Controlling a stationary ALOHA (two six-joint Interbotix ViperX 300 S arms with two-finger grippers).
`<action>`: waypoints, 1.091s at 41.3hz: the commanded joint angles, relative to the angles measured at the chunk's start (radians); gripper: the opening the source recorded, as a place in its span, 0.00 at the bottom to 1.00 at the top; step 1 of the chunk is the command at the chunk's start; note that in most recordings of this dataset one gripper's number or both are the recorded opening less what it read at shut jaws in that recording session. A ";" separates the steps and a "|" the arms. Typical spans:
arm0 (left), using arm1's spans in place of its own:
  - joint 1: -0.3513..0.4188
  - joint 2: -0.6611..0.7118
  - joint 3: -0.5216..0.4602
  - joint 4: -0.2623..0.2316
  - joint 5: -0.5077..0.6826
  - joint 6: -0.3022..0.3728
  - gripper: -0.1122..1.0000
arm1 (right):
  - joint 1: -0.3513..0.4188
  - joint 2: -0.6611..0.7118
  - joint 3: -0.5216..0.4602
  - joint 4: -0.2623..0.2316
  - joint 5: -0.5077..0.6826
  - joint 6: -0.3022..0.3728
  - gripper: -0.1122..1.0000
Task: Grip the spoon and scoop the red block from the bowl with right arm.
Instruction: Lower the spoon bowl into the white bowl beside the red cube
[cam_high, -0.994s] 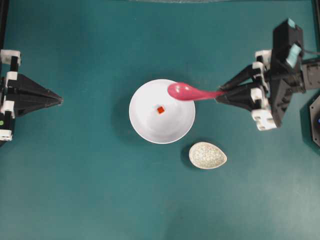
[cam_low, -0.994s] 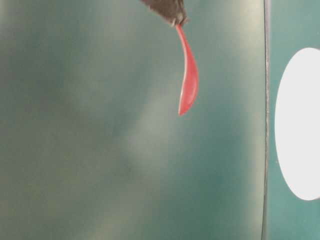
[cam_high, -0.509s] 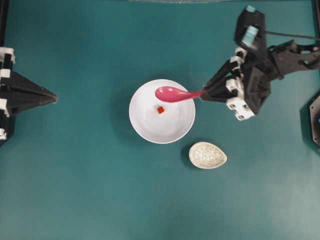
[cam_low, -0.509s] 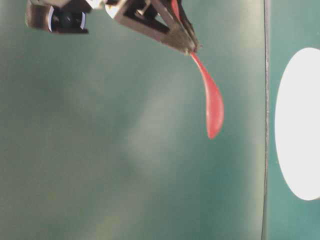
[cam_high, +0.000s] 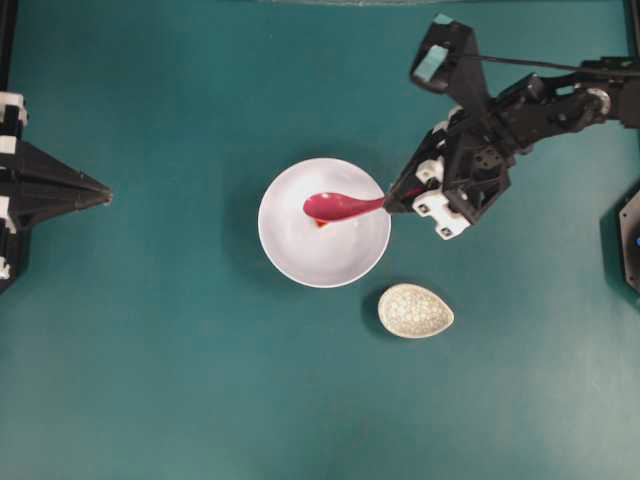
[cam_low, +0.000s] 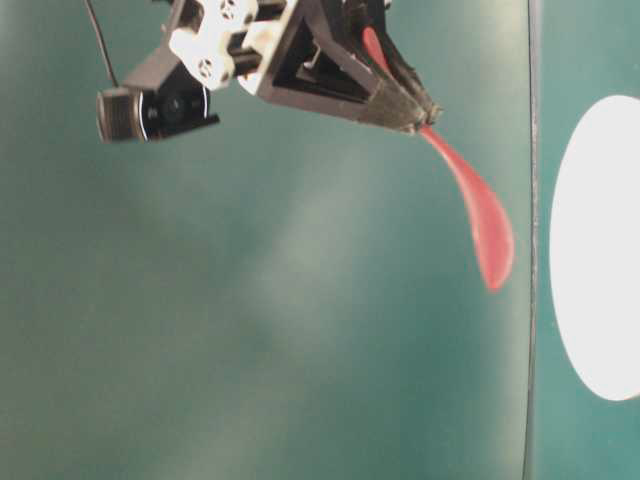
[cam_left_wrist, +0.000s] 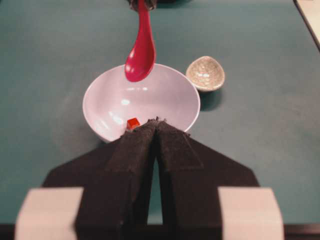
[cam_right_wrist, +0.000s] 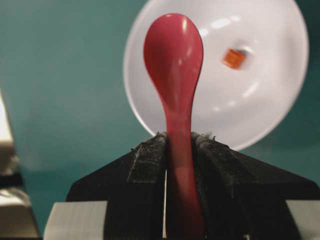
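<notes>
My right gripper (cam_high: 390, 203) is shut on the handle of the pink-magenta spoon (cam_high: 335, 207), seen close in the right wrist view (cam_right_wrist: 175, 55). The spoon's scoop hangs above the white bowl (cam_high: 290, 255), still well over the red block (cam_high: 319, 223), which it partly covers from overhead. The block lies on the bowl's floor (cam_right_wrist: 233, 58), also visible in the left wrist view (cam_left_wrist: 132, 122). My left gripper (cam_high: 108, 193) is shut and empty, far left of the bowl. The table-level view shows the spoon (cam_low: 480, 225) tilted down from the right gripper (cam_low: 428, 112).
A small speckled egg-shaped dish (cam_high: 415, 311) sits just right of and below the bowl. A black fixture (cam_high: 630, 240) stands at the table's right edge.
My right arm has swung left and down with the spoon, bringing the scoop from the bowl's upper right rim to over the red block. The left gripper has drawn back slightly left.
</notes>
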 joint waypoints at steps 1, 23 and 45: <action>-0.002 0.005 -0.031 0.002 -0.005 0.000 0.10 | 0.008 0.006 -0.064 -0.087 0.048 0.046 0.31; -0.002 0.003 -0.031 0.002 -0.005 0.000 0.10 | 0.114 0.123 -0.201 -0.417 0.216 0.213 0.32; -0.002 0.005 -0.032 0.002 -0.006 0.002 0.10 | 0.118 0.201 -0.198 -0.476 0.221 0.215 0.31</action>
